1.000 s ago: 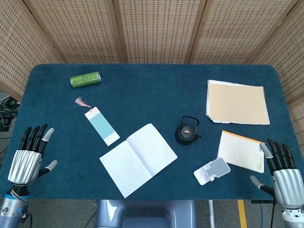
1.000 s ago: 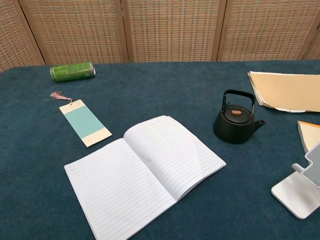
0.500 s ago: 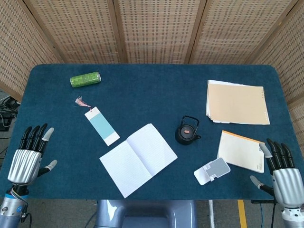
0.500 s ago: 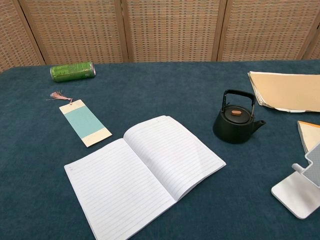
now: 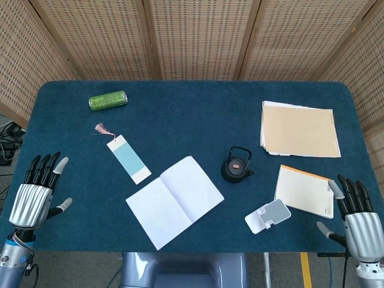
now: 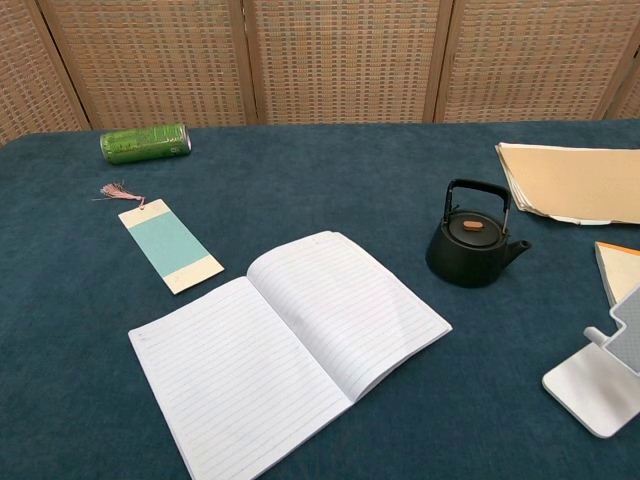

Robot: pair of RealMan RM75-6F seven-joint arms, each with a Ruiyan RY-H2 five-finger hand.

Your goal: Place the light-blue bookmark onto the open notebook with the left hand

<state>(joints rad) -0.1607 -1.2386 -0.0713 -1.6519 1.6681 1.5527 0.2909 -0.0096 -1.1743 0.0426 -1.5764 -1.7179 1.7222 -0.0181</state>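
Observation:
The light-blue bookmark [image 5: 128, 158] with a pink tassel lies flat on the blue table, just up and left of the open notebook [image 5: 174, 201]; both also show in the chest view, bookmark [image 6: 170, 245] and notebook [image 6: 285, 345]. My left hand [image 5: 35, 195] hovers at the table's near left corner, fingers straight and apart, holding nothing, well to the left of the bookmark. My right hand [image 5: 357, 219] is at the near right corner, fingers spread, empty. Neither hand shows in the chest view.
A green can [image 5: 108, 99] lies on its side at the far left. A black teapot [image 5: 237, 165] stands right of the notebook. A white phone stand [image 5: 267, 215], an orange-edged pad [image 5: 305, 191] and a stack of tan folders [image 5: 298, 129] fill the right side.
My left hand has drifted slightly toward the table's far edge. Everything else is as before.

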